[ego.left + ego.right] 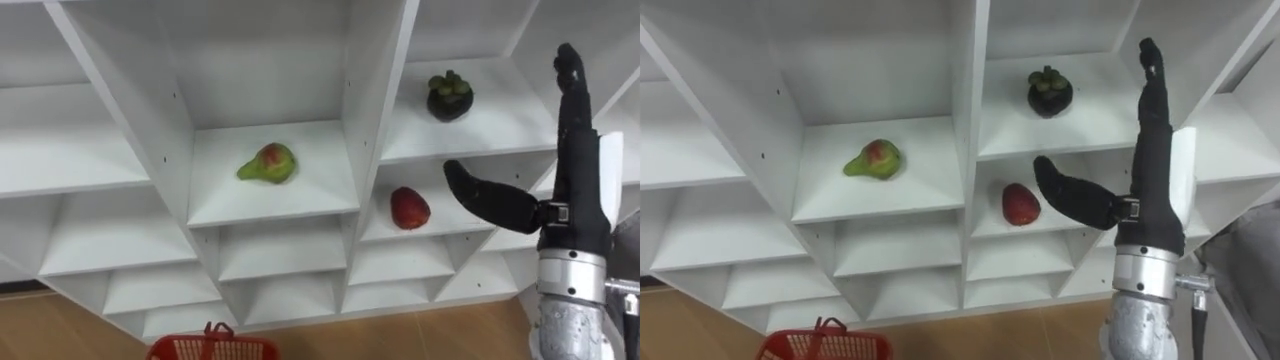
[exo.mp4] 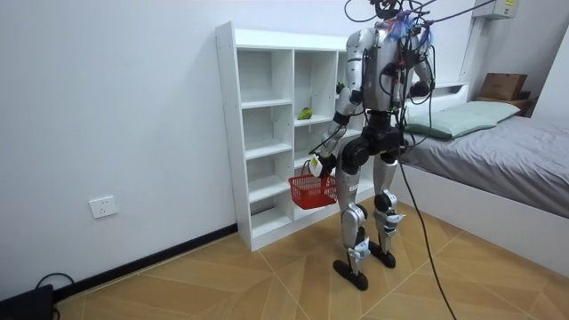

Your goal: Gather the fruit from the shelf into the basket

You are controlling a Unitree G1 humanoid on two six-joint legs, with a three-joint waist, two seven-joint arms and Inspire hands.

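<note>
We see the right hand (image 1: 578,190) raised before the closet (image 1: 270,190), fingers straight, thumb spread wide, apart from the red fruit (image 1: 409,208); the left hand (image 2: 317,165) grips the basket (image 2: 313,190) handle.

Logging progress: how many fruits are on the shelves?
3: a green pear in the middle compartment, a dark mangosteen upper right, a red fruit below it. Others may be hidden.

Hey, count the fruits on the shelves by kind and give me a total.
Green pear: 1
Red fruit: 1
Dark mangosteen: 1
Total: 3
</note>
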